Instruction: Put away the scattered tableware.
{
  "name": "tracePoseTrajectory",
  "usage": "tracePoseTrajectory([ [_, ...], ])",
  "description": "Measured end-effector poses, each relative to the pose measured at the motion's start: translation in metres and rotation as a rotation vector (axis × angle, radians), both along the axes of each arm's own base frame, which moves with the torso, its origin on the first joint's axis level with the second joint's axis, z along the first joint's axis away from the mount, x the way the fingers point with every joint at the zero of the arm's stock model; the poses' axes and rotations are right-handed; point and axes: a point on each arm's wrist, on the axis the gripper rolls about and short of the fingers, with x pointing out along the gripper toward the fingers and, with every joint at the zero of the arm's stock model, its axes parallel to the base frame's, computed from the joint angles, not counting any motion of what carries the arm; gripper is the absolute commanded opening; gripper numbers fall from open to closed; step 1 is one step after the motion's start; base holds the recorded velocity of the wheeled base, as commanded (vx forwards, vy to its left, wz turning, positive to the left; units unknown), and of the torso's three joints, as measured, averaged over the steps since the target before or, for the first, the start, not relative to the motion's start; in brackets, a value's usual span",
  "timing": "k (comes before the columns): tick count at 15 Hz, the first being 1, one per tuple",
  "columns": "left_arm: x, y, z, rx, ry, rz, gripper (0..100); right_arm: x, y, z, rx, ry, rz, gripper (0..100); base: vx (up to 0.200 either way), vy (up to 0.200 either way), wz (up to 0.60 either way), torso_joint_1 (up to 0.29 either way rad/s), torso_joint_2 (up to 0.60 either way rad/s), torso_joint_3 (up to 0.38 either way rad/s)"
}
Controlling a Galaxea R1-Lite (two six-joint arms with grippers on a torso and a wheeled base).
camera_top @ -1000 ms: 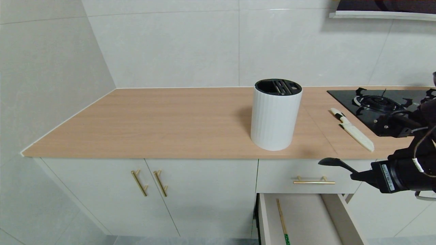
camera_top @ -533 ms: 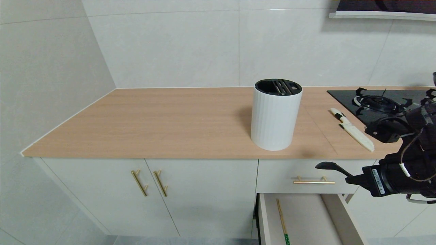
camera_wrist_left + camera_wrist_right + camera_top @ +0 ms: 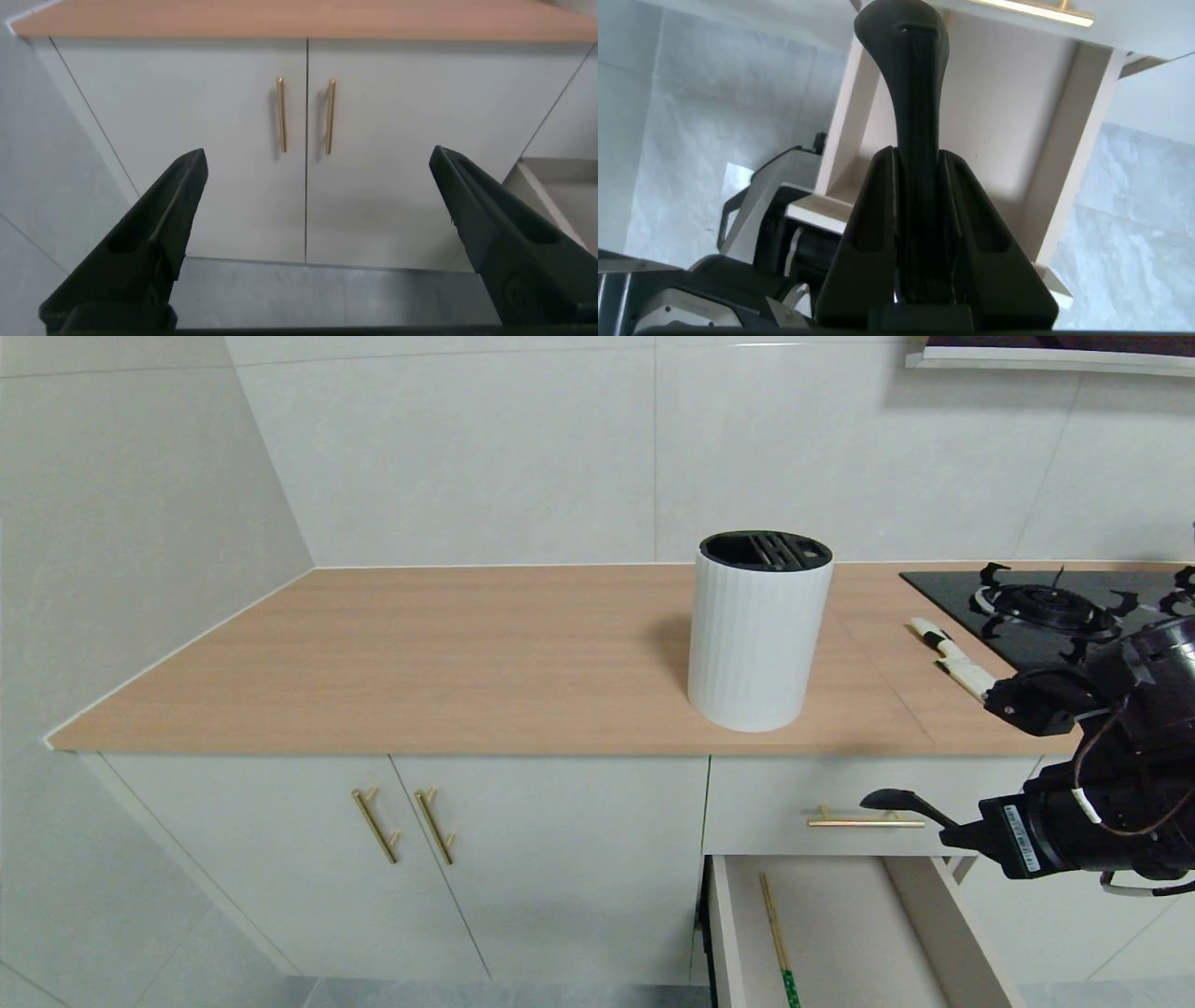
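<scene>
My right gripper (image 3: pixel 962 833) is shut on the handle of a black spoon (image 3: pixel 898 799), held level in front of the counter, above the open drawer (image 3: pixel 724 933). In the right wrist view the spoon (image 3: pixel 907 65) sticks out between the fingers of the gripper (image 3: pixel 915 168), over the drawer's pale floor (image 3: pixel 1008 121). A pair of chopsticks (image 3: pixel 775 933) lies in the drawer. A white-handled knife (image 3: pixel 945 649) rests on the counter beside the hob. My left gripper (image 3: pixel 318 163) is open, low down, facing the cabinet doors (image 3: pixel 392 159).
A white ribbed utensil holder (image 3: pixel 758 644) with a black slotted top stands on the wooden counter (image 3: pixel 420 663). A black gas hob (image 3: pixel 1036 607) sits at the far right. A shut drawer with a gold handle (image 3: pixel 864 819) is above the open one.
My right gripper has carried the black spoon down and a little left, closer over the open drawer. The head view has tilted slightly.
</scene>
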Motion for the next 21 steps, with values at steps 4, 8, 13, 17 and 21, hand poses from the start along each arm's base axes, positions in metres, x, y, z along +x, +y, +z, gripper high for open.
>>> tracePoseTrajectory([
  [4, 0.0000, 0.0000, -0.0001, 0.000, 0.000, 0.000, 100, 0.0014, 0.0005, -0.0018, -0.002, 0.008, 0.000, 0, 0.000, 0.000, 0.00, -0.209, 0.50, 0.279],
  [8, 0.0000, 0.0000, 0.0000, 0.000, 0.000, 0.000, 100, 0.0032, 0.0010, -0.0042, -0.006, 0.018, -0.001, 0, 0.000, 0.000, 0.00, -0.194, 0.47, 0.288],
  [13, 0.0000, 0.0000, 0.0000, 0.000, 0.000, 0.000, 100, 0.0046, 0.0015, -0.0059, -0.008, 0.025, -0.001, 0, 0.000, 0.000, 0.00, -0.166, 0.46, 0.294],
  [17, 0.0000, 0.0000, -0.0001, 0.000, 0.001, 0.001, 100, 0.0060, 0.0019, -0.0078, -0.010, 0.032, -0.001, 0, 0.000, 0.000, 0.00, -0.129, 0.45, 0.315],
  [21, 0.0000, 0.0000, 0.0000, 0.000, 0.000, 0.000, 100, 0.0065, 0.0022, -0.0085, -0.011, 0.035, 0.000, 0, 0.000, 0.000, 0.00, -0.040, 0.17, 0.117],
])
